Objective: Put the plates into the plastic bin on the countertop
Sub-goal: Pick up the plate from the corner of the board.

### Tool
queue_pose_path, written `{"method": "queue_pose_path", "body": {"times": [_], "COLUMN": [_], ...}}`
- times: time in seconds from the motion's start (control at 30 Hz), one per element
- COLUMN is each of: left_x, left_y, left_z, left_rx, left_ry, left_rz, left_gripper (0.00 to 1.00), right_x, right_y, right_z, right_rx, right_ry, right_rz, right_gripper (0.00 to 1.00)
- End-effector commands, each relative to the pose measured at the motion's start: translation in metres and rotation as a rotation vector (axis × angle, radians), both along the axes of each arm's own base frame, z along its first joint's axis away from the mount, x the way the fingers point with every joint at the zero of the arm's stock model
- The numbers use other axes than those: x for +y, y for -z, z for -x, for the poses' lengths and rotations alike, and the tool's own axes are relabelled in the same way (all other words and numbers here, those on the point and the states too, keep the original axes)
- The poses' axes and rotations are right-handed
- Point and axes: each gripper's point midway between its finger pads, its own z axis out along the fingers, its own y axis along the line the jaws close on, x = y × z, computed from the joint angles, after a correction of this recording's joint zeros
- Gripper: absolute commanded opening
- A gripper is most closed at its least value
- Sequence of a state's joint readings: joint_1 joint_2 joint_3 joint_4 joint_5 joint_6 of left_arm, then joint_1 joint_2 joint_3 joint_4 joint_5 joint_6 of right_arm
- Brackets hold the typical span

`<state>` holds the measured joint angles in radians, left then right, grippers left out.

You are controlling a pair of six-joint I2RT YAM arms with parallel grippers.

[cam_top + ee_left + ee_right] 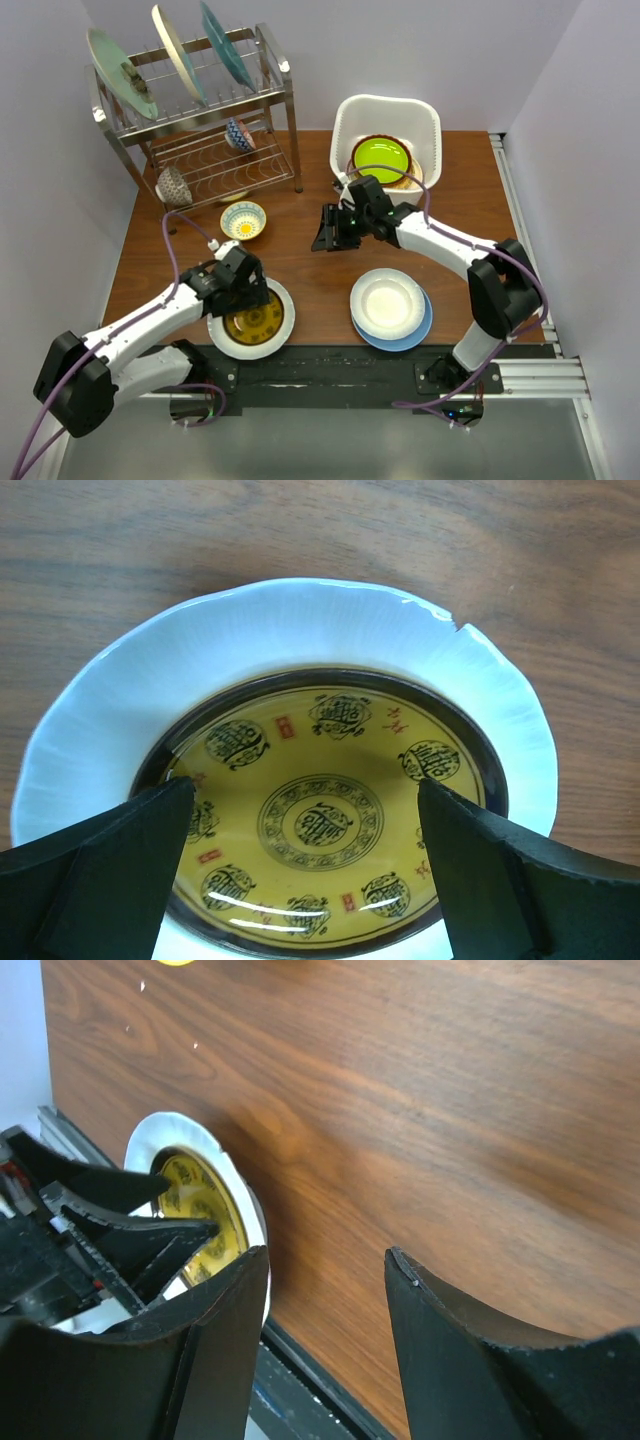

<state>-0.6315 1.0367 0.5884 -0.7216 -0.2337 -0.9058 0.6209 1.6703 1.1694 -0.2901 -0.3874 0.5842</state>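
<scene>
A brown-rimmed yellow patterned plate [320, 820] lies stacked on a white plate [280, 640] near the table's front left. My left gripper [305, 785] hovers open just above it, one finger on each side of the pattern; from above the left gripper [250, 295] covers the stack's far edge. The white plastic bin [385, 102] stands at the back right and holds a lime green plate [380, 158]. My right gripper [326, 230] hangs open and empty over bare wood left of the bin; its wrist view shows the right gripper [327, 1252] and the patterned plate [195, 1210] beyond.
A white plate on a blue plate [390, 305] lies at the front right. A steel wire rack [200, 120] at the back left holds three upright plates and two bowls. A small yellow-and-blue bowl [243, 220] sits in front of it.
</scene>
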Motion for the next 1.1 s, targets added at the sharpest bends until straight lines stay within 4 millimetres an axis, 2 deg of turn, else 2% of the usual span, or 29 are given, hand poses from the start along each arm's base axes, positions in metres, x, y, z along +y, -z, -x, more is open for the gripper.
{"method": "queue_pose_path", "body": {"times": [0.0, 0.43, 0.8, 1.07], "left_x": [-0.012, -0.031, -0.033, -0.032], "left_y": [0.006, 0.013, 0.018, 0.019], "left_z": [-0.003, -0.003, -0.002, -0.003], "left_rx": [-0.016, -0.031, -0.022, -0.025], "left_ry": [0.017, 0.067, 0.081, 0.084], "left_rz": [0.057, 0.154, 0.161, 0.155], "left_gripper": [0.99, 0.99, 0.99, 0.99], "right_x": [0.018, 0.039, 0.067, 0.080], "right_y": [-0.005, 0.013, 0.005, 0.011], "right_z": [0.010, 0.063, 0.099, 0.125], "right_rx": [0.005, 0.146, 0.207, 0.220], "right_ry": [-0.049, -0.178, -0.269, -0.323], "right_rz": [-0.053, -0.139, -0.218, -0.172], "right_gripper": [0.54, 0.54, 0.53, 0.43]}}
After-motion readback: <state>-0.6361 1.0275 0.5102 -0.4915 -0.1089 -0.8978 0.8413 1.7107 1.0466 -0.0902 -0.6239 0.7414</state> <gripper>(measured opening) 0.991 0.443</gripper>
